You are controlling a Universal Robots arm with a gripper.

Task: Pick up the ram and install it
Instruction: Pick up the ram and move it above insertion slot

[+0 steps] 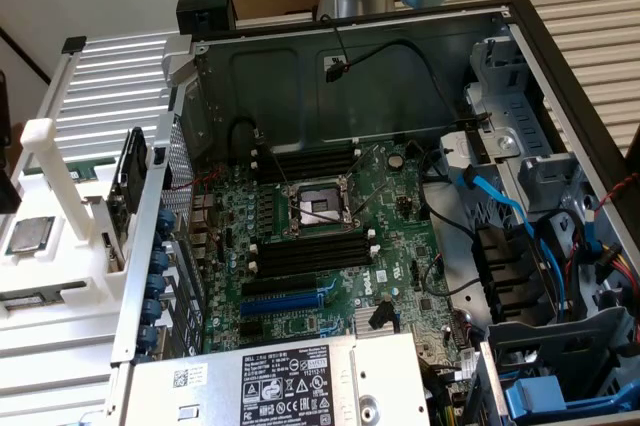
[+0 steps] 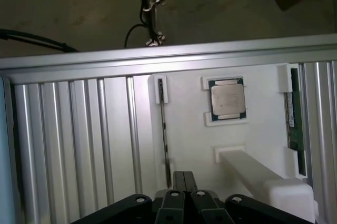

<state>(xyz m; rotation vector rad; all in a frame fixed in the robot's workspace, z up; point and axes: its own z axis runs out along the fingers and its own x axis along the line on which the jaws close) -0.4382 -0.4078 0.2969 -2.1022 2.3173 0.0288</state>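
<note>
- Lying open, the computer case (image 1: 480,66) bares its board, so the long black memory slots (image 1: 305,254) can likely be reached from above;
- the white holder (image 2: 192,129) sits on the ribbed metal table (image 2: 79,140), at the exterior view's left of the case; its clips seem meant to stand parts on edge for an easy pinch;
- the gripper (image 2: 184,177) hangs over the holder, fingers pressed together, pinching nothing, just beside a thin stick (image 2: 164,134) seen edge-on;
- the ram (image 2: 296,129) stands clipped at the holder's edge, apart from the gripper: long, flat, dark green, with a small pale label;
- a processor chip (image 2: 227,99) lies framed between the two sticks.
</note>
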